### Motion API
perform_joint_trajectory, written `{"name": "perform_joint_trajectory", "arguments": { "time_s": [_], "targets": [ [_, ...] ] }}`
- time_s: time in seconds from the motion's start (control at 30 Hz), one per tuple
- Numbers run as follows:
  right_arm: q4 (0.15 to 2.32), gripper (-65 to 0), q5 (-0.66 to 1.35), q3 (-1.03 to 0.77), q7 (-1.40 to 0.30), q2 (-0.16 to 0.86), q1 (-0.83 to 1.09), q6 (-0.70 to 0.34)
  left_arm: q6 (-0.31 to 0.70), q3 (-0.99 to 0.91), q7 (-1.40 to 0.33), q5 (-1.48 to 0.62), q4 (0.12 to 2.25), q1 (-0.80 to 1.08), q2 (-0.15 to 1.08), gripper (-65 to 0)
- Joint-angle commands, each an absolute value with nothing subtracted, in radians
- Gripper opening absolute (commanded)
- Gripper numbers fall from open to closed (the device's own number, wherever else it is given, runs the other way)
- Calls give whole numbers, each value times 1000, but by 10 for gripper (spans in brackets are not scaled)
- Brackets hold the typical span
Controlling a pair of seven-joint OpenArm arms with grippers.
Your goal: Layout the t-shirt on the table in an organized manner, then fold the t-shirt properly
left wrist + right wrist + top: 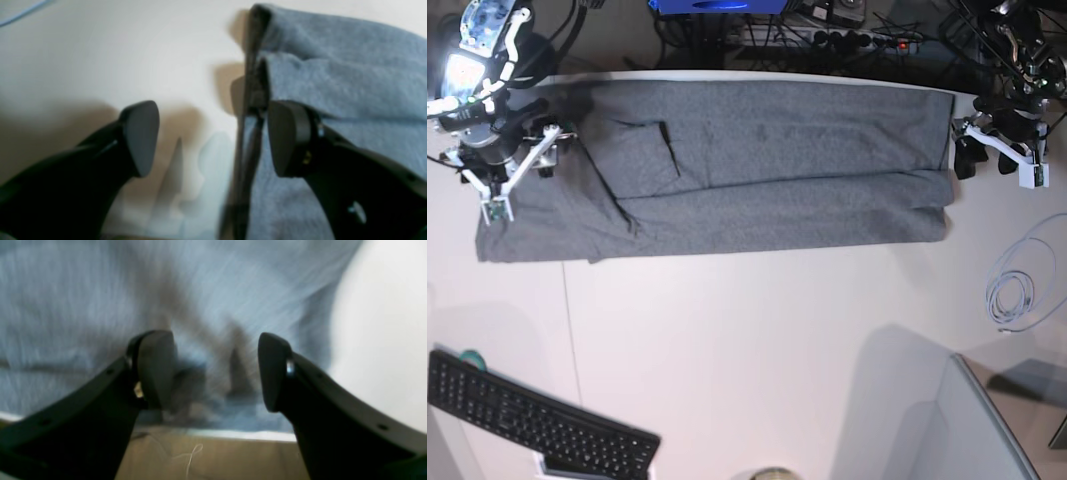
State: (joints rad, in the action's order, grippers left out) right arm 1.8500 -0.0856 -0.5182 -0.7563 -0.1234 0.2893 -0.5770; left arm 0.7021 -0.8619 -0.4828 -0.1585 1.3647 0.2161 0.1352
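The t-shirt (767, 170) lies along the far edge of the table (757, 340) as a long grey band, folded lengthwise, with one long fold line across the middle and a sleeve flap turned in near the base view's left end. Left gripper (213, 140): jaws apart, nothing between them, sitting just at the band's edge where the stacked layers show as a dark seam; one pad is over cloth, the other over bare table. Right gripper (215, 370): jaws apart, empty, over the cloth near the table's edge; this view is blurred, but the pads are well above the fabric, not touching it. Handling, as a judgement: soft knit, light, limp, with no stiffness to carry a fold, so it will sag and drag wherever it is unsupported, and the smooth tabletop will likely let it slide rather than hold position. Layers may separate if you pinch only the top one. Take hold at the two short ends, at the corners, gathering all layers in each pinch, and lift both ends together to keep the band square. Keyboard (537, 415) is well apart from the work.
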Motion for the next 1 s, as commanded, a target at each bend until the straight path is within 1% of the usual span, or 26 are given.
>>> {"name": "perform_joint_trajectory", "arguments": {
  "time_s": [0.0, 0.13, 0.3, 0.33, 0.37, 0.43, 0.53, 0.6, 0.77, 0.87, 0.97],
  "targets": [
    [1890, -273, -84, -538, -717, -120, 295, -575, 698, -866, -463, -171, 1382, 216, 153, -165],
    [1940, -273, -85, -561, -679, -111, 332, -581, 698, -872, -463, -171, 1376, 236, 156, -165],
    [1934, -273, -85, -450, -674, -48, 418, -581, 698, -866, -463, -171, 1408, 308, 188, -168],
    [1934, -273, -85, -437, -662, -47, 427, -581, 698, -866, -463, -171, 1412, 325, 189, -174],
    [1934, -273, -85, -426, -647, -48, 432, -581, 698, -866, -463, -171, 1423, 337, 189, -201],
    [1931, -273, -85, -412, -633, -48, 430, -581, 698, -866, -463, -171, 1448, 374, 189, -299],
    [1931, -273, -85, -384, -631, -50, 412, -581, 698, -865, -463, -171, 1512, 424, 157, -522],
    [1931, -273, -85, -363, -631, -48, 404, -581, 698, -865, -463, -171, 1552, 441, 127, -650],
    [1931, -273, -85, -288, -631, -48, 404, -581, 698, -865, -463, -173, 1563, 437, 76, -650],
    [1931, -273, -85, -214, -630, -44, 404, -581, 698, -865, -463, -183, 1572, 437, 68, -650],
    [1937, -273, -85, -96, -630, -12, 392, -581, 698, -865, -463, -291, 1564, 437, 73, -650]
  ]
}}
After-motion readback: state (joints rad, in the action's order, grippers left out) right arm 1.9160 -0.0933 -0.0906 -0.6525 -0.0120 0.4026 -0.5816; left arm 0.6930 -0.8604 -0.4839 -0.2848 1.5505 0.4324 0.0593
